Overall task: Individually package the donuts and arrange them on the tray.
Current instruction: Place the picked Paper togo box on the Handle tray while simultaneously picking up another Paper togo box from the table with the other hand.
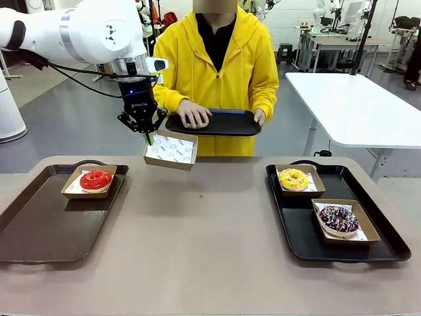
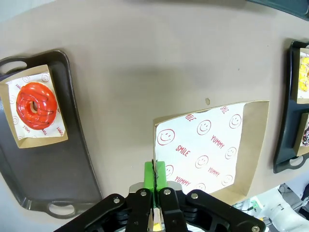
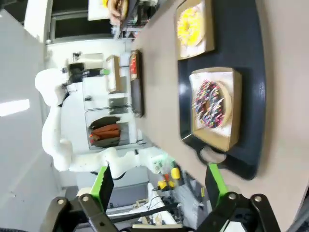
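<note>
Beige table (image 1: pixel 210 224), near to far. Right black plastic tray (image 1: pixel 388 247): sprinkled dark chocolate ring donut (image 1: pixel 338 218), yellow-iced ring donut (image 1: pixel 293 178), each boxed. Left dark tray (image 1: pixel 39 230): red-iced ring donut (image 1: pixel 96 179), boxed. Donuts likely soft, icing smearable; better taken by the box rim. Left gripper (image 1: pixel 150 138) pinches an empty paper-lined cardboard box (image 1: pixel 171 150) by its edge. Right gripper (image 3: pixel 157 181) stands apart. Beyond, a person holds a third tray (image 1: pixel 217 123).

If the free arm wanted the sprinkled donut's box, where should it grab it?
By one upright side wall of the sprinkled donut's box, coming from above, one finger inside and one outside. The box is shallow and open-topped, lying flat in the right-hand tray, and the donut fills the middle. The left tool holds the empty box this way.
</note>
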Controlling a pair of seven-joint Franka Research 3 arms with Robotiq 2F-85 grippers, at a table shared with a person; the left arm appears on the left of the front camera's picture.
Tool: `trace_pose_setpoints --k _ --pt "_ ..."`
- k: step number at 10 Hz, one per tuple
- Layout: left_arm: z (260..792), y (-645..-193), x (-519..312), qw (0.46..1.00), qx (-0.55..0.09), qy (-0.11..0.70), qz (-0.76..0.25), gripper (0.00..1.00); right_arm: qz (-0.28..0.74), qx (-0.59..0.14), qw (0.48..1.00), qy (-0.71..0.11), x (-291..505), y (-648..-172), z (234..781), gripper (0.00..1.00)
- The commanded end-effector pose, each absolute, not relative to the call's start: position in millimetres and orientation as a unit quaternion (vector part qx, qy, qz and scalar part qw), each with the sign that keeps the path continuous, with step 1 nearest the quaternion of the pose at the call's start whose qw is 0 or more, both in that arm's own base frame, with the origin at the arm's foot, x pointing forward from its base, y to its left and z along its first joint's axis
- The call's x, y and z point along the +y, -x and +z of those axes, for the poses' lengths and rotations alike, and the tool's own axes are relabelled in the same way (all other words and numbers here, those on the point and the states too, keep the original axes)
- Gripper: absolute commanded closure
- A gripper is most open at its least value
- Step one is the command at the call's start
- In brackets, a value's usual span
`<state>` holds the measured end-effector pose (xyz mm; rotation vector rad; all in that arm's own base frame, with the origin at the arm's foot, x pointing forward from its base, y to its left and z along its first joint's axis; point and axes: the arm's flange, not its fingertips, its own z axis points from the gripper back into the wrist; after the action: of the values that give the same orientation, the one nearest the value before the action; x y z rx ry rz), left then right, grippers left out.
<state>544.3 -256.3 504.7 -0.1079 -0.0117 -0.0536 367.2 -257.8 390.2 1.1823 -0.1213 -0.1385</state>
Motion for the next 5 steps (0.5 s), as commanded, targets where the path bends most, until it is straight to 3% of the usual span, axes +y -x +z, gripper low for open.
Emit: trace_pose_setpoints --k 1,5 --pt "506.7 -539.1 -256.9 0.998 -0.008 0.053 -0.029 1.0 -0.064 -0.051 0.814 -0.575 -263.2 -358.4 395.8 0.0" --pt "506.7 -539.1 -256.9 0.998 -0.008 0.053 -0.029 1.0 -0.064 -0.051 0.814 -0.575 -263.2 -358.4 395.8 0.0"
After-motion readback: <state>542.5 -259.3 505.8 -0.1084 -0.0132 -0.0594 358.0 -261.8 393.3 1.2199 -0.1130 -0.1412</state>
